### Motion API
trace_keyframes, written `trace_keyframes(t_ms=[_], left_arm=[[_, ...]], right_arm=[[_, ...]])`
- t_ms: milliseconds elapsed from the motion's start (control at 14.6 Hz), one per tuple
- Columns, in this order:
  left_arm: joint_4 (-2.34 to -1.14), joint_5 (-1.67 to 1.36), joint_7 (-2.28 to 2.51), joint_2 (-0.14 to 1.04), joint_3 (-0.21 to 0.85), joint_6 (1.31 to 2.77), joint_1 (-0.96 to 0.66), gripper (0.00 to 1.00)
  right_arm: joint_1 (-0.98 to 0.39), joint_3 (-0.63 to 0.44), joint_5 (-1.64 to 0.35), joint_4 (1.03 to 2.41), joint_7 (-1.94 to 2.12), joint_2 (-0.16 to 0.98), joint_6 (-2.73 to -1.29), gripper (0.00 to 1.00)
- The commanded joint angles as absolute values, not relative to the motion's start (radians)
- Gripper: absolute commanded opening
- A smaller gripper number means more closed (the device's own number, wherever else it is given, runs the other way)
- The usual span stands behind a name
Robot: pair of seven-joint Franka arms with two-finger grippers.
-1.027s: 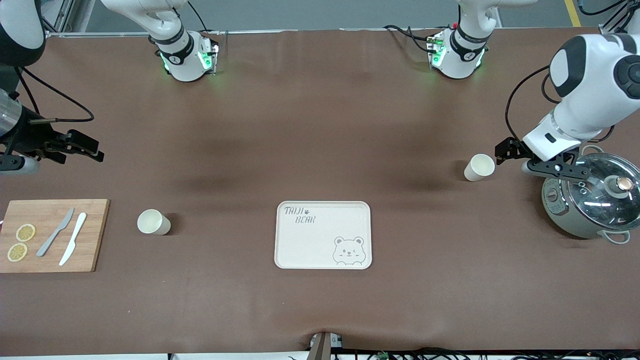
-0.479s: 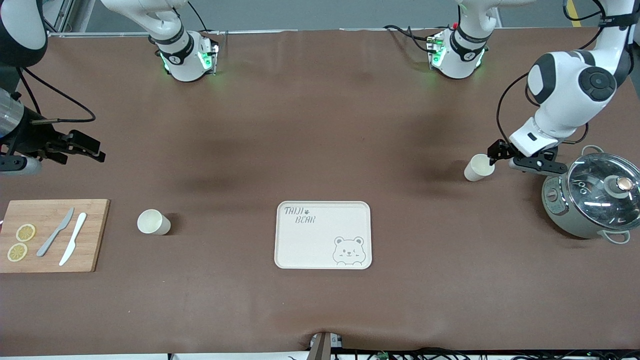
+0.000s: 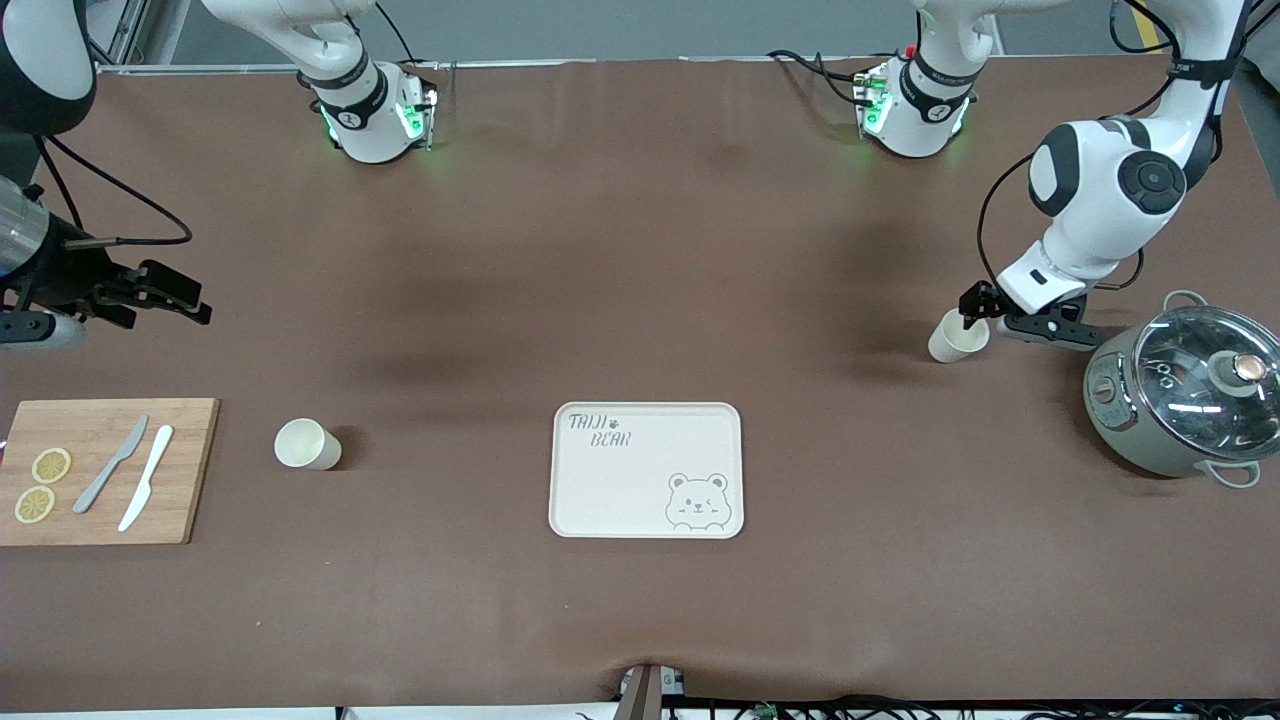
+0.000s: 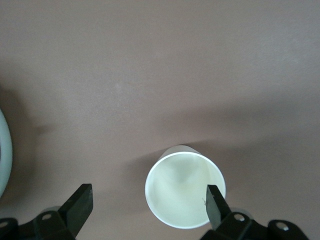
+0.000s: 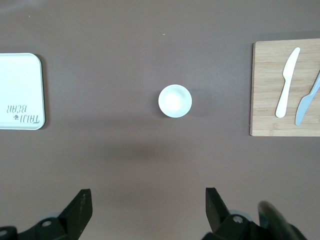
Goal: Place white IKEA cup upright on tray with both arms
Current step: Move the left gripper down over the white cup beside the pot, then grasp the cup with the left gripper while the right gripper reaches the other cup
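Note:
The cream tray (image 3: 646, 470) with the bear drawing lies at the table's middle. One white cup (image 3: 958, 335) stands upright toward the left arm's end, farther from the camera than the tray. My left gripper (image 3: 1012, 318) is open and low over it. In the left wrist view the cup (image 4: 185, 192) sits off-centre in the gripper (image 4: 148, 205), with one fingertip (image 4: 215, 202) over its rim. A second white cup (image 3: 307, 444) stands upright toward the right arm's end. My right gripper (image 3: 180, 297) waits open, over bare table above the cutting board's end; its wrist view (image 5: 147, 207) shows that cup (image 5: 175, 101).
A grey-green pot with a glass lid (image 3: 1180, 390) stands beside the left gripper at the table's end. A wooden cutting board (image 3: 100, 470) with two knives (image 3: 130, 477) and lemon slices (image 3: 42, 484) lies at the right arm's end.
The left arm has swung away from the pot toward the cup, and its gripper now has one finger at the cup's rim. The right arm has not moved.

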State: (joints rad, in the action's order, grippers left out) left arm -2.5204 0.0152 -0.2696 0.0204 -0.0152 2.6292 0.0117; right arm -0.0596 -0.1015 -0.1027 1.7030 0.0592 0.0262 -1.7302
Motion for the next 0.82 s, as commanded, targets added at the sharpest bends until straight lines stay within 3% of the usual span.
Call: trace_keyframes(t_ms=[0,753], left_arm=[[-2.523,0.009,-0.313,0.067,-0.009,2.690,0.054,1.00],[-2.543,0.009,-0.327,0.127,-0.009,2.761,0.066,1.00]], right_arm=[[-0.060,-0.097,-0.103,1.727,0.052,0.015,-1.746,1.00],[-0.048,-0.095,-0.057,1.723,0.072,0.141,-1.890,1.00]])
